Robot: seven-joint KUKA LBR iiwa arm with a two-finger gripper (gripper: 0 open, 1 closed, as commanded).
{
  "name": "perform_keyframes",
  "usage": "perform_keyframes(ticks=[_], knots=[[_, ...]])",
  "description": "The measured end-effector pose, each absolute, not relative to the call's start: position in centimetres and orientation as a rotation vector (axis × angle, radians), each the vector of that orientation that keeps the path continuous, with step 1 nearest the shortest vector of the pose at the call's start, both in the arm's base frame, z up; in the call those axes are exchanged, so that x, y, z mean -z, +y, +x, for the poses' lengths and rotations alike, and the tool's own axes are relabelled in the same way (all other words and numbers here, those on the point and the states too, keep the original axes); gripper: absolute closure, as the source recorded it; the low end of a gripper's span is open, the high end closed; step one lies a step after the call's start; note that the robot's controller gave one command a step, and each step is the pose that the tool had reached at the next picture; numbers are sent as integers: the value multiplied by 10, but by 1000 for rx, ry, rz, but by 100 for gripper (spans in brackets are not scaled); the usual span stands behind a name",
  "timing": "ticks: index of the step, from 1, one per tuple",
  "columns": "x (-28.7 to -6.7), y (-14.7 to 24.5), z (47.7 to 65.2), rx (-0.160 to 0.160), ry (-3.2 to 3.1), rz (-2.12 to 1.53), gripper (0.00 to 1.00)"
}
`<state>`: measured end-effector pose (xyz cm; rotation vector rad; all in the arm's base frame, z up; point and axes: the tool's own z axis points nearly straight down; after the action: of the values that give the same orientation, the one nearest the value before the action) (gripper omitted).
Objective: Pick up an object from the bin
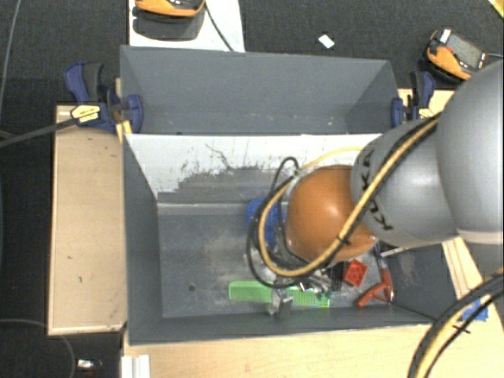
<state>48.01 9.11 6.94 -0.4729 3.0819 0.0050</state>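
Observation:
My gripper (277, 304) is low at the front of the bin, under the arm's orange cover, and most of it is hidden. It sits right on a flat green strip (250, 292) that lies along the front wall and runs left and right of it. A small red block (355, 272) lies to its right, with a red-handled tool (376, 293) beyond that near the front right corner. A blue thing (257, 211) shows at the left edge of the cover, partly hidden.
The arm and its cables cover the right half of the bin floor. Bare grey floor lies to the left of the gripper. The front wall is close beside the green strip.

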Motion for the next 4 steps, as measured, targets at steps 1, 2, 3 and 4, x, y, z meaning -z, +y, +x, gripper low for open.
perform_keyframes(ticks=[1, 2, 3, 4], knots=[[-71, 77, 482, -12, 3122, -32, 100], [-71, 77, 482, -11, 3122, -32, 100], [-85, 76, 478, -9, 3134, -30, 100], [-122, 77, 482, -11, 3122, -26, 100]])
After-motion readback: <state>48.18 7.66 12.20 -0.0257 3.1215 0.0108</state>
